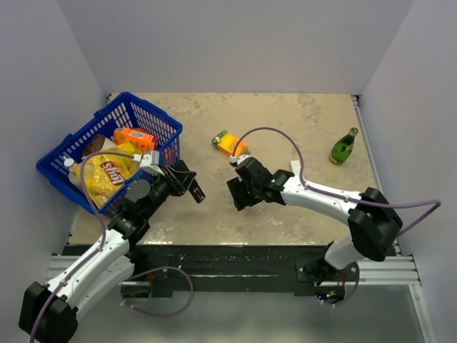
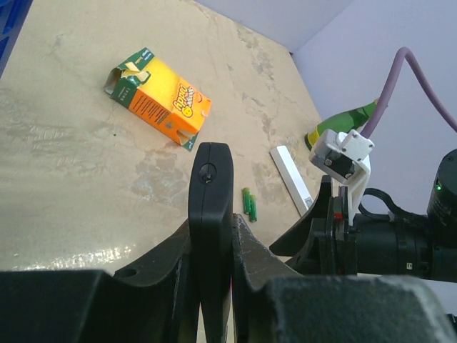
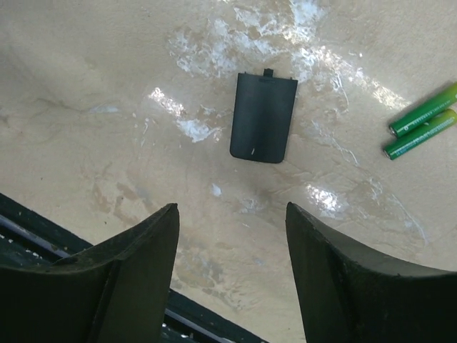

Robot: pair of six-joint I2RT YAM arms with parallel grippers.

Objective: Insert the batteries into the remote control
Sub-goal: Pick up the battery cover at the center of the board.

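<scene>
My left gripper [image 2: 213, 234] is shut on the black remote control [image 2: 211, 193], which stands edge-on between its fingers above the table; from above this gripper [image 1: 187, 184] is just right of the basket. Two small green batteries [image 2: 248, 204] lie side by side on the table beyond the remote's tip, also at the right edge of the right wrist view [image 3: 423, 128]. The remote's separate black cover [image 3: 263, 118] lies flat on the table ahead of my right gripper [image 3: 230, 211], which is open with nothing between its fingers. From above, the right gripper [image 1: 238, 194] hovers at table centre and hides the batteries and cover.
A blue basket [image 1: 153, 118] with snack packs sits at the left. An orange carton [image 1: 230, 143] lies at centre back, a green bottle [image 1: 343, 146] stands at the right, and a white bar [image 2: 291, 179] lies near the right arm. The near table edge is close below the right gripper.
</scene>
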